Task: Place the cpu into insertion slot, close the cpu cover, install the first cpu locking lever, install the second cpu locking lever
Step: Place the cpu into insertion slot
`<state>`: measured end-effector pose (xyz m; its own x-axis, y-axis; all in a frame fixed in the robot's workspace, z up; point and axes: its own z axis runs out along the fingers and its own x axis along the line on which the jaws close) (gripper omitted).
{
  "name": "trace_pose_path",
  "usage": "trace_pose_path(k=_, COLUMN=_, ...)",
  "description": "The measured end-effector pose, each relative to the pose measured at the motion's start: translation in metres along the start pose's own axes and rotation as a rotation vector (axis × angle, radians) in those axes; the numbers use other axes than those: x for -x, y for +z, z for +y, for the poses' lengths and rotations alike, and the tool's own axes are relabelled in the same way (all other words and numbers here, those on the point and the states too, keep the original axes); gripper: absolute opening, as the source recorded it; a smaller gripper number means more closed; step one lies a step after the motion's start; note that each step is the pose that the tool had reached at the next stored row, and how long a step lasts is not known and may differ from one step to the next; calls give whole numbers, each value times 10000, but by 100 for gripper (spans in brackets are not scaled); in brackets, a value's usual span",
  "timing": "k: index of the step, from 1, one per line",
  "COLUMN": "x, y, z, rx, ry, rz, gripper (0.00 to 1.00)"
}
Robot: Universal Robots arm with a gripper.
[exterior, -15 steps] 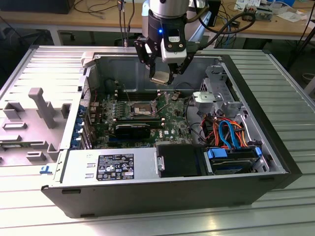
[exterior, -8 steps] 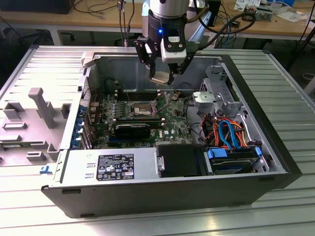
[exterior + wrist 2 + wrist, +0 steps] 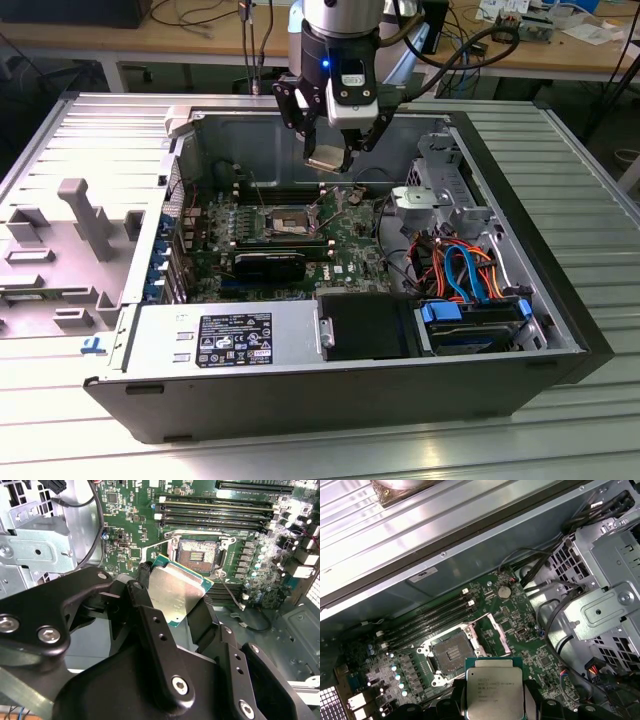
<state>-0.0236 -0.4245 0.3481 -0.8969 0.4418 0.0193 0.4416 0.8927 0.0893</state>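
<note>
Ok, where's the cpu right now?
The cpu is clamped in the claw, up in the air over the motherboard; in the exterior view it hangs above and to the exterior view's right of the open insertion slot.

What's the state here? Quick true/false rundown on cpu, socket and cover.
1. The gripper grips the cpu. True.
2. The cpu is seated in the insertion slot. False: the slot is empty, and the cpu hangs above the circuit board.
3. The cpu cover is closed over the slot. False: it stands swung open beside the slot.
4. Long black memory sticks lie alongside the slot. True.
</note>
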Motion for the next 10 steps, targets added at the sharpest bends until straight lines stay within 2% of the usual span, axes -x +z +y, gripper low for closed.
trace_pose_path(k=10, x=2, y=0, z=-4, rx=2, ry=89, rz=-8, gripper=55)
